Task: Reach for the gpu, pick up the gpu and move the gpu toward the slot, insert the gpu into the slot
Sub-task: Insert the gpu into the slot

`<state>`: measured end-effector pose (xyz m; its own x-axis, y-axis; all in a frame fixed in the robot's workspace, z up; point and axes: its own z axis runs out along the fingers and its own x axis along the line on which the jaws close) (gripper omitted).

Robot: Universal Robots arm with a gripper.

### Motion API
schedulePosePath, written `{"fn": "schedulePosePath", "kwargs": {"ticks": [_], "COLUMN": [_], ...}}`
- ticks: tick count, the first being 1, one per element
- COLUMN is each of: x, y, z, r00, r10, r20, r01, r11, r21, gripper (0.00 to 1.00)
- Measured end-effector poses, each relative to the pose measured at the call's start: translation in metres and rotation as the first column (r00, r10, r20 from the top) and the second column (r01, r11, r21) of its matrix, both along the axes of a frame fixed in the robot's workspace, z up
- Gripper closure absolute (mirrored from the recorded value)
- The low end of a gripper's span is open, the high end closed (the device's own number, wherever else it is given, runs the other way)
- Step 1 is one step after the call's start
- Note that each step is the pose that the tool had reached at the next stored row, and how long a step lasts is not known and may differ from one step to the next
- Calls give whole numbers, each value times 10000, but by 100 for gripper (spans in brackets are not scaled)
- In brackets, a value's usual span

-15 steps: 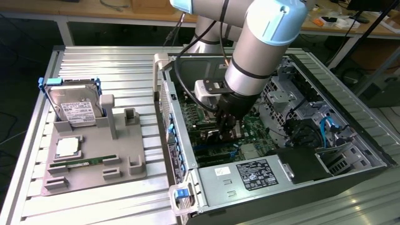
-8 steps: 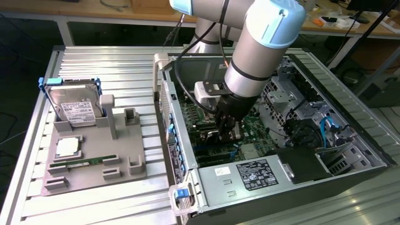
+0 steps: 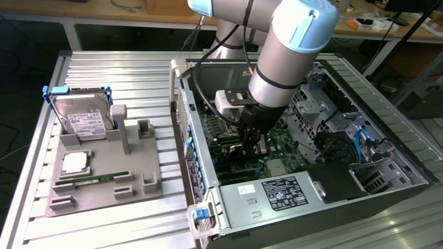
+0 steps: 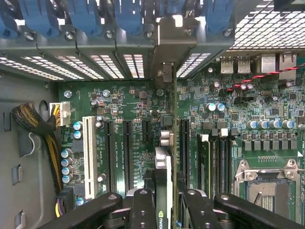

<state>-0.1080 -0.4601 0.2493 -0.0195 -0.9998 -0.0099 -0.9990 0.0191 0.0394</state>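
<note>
Matt black gpu point(image 4: 162, 191) edge, silvery metal bracket point(image 4: 172, 47)

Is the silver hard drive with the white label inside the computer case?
No, the silver hard drive with the white label stands in a grey holder outside the case.

A grey robot arm point(image 3: 287, 57) reaches down from the top of the frame into an open computer case point(image 3: 332, 207) at centre right. Its gripper point(image 3: 248, 148) sits low over the green motherboard point(image 3: 277, 140). At left, a grey tray point(image 3: 104, 176) holds a hard drive point(image 3: 82, 116) and a memory stick point(image 3: 92, 179).
</note>
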Motion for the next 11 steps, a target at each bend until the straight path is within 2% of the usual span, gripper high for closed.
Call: {"fn": "schedulePosePath", "kwargs": {"ticks": [4, 7, 11], "x": [0, 0, 0], "y": [0, 0, 0], "z": [-8, -65, -68], "r00": [10000, 10000, 10000], "r10": [0, 7, 7], "r20": [0, 2, 0], "r01": [0, -7, -7], "r11": [10000, 10000, 10000], "r21": [1, 1, 0], "gripper": [73, 73, 73]}}
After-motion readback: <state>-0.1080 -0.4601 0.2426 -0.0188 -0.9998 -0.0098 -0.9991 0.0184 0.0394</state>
